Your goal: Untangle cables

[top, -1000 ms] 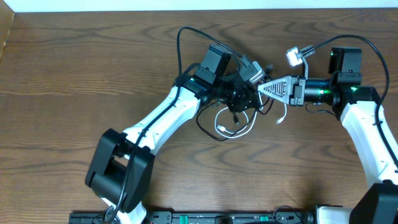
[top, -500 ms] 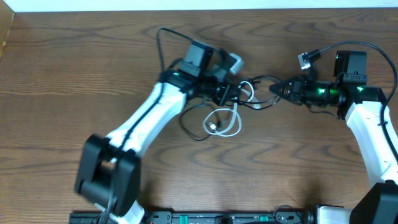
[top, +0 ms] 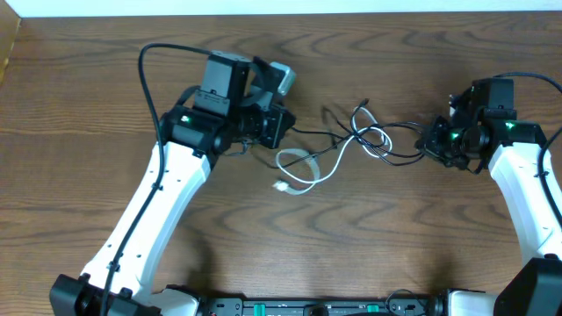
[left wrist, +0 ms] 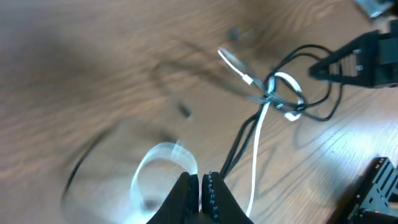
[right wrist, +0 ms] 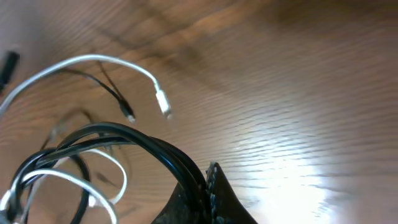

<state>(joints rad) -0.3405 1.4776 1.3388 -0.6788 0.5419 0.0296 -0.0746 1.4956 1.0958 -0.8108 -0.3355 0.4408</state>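
The thin black cable (top: 320, 133) runs taut between my two grippers and crosses the white cable (top: 327, 170) in a loose knot (top: 369, 139) at mid table. The white cable makes a loop, and its plug end hangs in the air below my left gripper (top: 274, 127). That gripper (left wrist: 200, 180) is shut, and the black cable (left wrist: 239, 146) leads out of its tips beside the white cable (left wrist: 256, 143). My right gripper (top: 430, 140) is shut on doubled black strands (right wrist: 143, 140) at its tips (right wrist: 208, 171). A white plug (right wrist: 163, 104) hangs free.
The wooden table (top: 88, 175) has a white edge along the back. The left arm's thick black robot cable (top: 145, 79) arcs up at the far left. A black equipment rail (top: 307, 307) runs along the front edge.
The two grippers have moved apart, the left one to the left and the right one to the right. The bunched cables have been drawn out into a longer, looser line between them.
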